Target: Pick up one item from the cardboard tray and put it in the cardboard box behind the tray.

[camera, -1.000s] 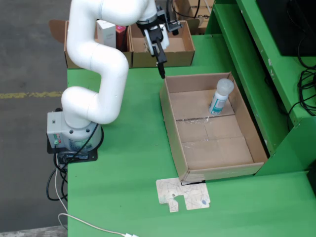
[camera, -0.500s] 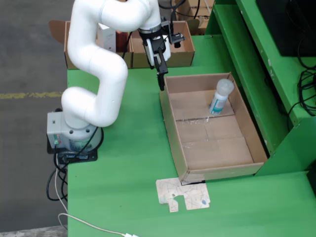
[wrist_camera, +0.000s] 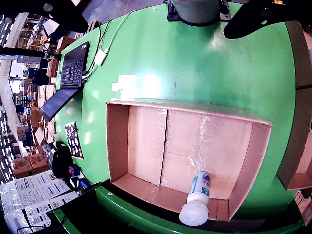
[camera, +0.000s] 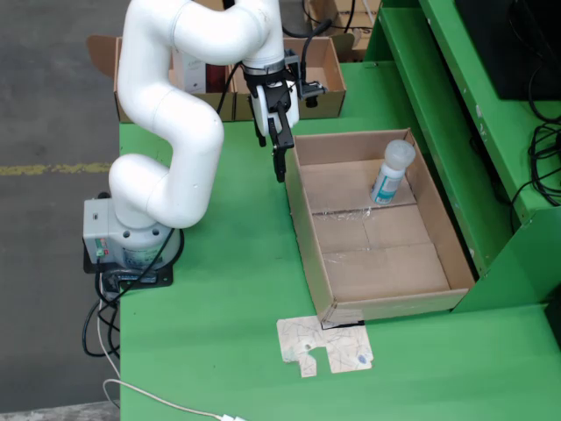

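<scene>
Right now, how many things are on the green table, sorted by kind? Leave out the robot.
Cardboard trays: 1
White-capped bottles: 1, standing in the tray
Flat cardboard scraps: 1
Cardboard boxes behind the tray: 2 visible
Laptops: 1
Total: at least 6

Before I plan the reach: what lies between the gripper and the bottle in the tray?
In the fixed view, the tray's left wall and bare cardboard floor separate the gripper from the bottle.
</scene>
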`<state>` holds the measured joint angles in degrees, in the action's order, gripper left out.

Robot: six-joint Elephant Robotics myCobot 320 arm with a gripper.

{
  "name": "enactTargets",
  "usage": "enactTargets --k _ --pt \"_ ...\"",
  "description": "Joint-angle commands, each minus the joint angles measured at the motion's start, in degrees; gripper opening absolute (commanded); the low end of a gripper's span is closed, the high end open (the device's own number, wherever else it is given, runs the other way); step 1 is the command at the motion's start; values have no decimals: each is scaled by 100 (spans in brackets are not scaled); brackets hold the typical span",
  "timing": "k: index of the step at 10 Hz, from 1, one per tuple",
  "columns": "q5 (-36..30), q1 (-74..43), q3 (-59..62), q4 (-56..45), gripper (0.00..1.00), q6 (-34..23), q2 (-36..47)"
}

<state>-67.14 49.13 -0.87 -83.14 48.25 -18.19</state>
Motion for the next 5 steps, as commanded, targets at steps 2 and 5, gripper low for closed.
enactTargets --k 2,5 --pt "107 -391 87 -8 100 -310 42" --pt "-145 -631 87 241 100 -817 5"
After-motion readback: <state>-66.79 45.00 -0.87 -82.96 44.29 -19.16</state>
